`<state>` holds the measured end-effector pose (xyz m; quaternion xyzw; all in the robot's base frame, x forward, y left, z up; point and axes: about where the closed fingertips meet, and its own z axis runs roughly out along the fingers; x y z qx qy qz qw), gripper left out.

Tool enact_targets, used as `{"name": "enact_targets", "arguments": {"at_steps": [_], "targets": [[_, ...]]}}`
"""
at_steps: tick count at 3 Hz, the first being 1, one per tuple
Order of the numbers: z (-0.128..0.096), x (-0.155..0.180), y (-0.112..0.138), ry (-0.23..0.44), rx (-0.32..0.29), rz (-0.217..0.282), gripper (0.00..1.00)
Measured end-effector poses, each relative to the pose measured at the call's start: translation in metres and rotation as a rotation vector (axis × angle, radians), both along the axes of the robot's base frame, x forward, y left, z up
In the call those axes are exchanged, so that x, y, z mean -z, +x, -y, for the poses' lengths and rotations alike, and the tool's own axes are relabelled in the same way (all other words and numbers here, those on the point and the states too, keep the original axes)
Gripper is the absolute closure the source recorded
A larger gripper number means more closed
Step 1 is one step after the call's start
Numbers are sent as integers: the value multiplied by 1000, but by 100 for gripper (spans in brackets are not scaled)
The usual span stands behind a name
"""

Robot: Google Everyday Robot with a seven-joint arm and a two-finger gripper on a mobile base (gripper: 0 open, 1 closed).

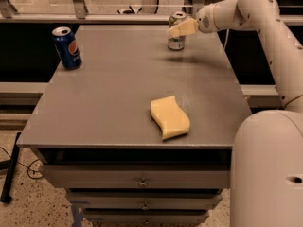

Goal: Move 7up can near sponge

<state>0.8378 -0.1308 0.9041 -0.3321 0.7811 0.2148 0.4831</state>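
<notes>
The 7up can [175,41] stands upright at the far right of the grey table [113,89]; it is pale silver with green markings and a silver top. My gripper [176,30] reaches in from the right on the white arm [246,8] and is right at the can's upper part, in front of it. The pale-yellow sponge [170,117], with wavy edges, lies flat near the table's front edge, well apart from the can.
A dark blue Pepsi can [66,48] stands upright at the table's far left. My white upper arm fills the lower right, beside the table's front right corner. Drawers [142,181] sit under the tabletop. A rail runs behind the table.
</notes>
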Motion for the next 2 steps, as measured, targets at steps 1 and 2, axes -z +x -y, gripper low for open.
{"name": "enact_targets", "arguments": {"at_steps": [1, 2], "targets": [[-13, 0, 7, 44, -42, 52, 17], [-13, -4, 3, 40, -76, 85, 41]]}}
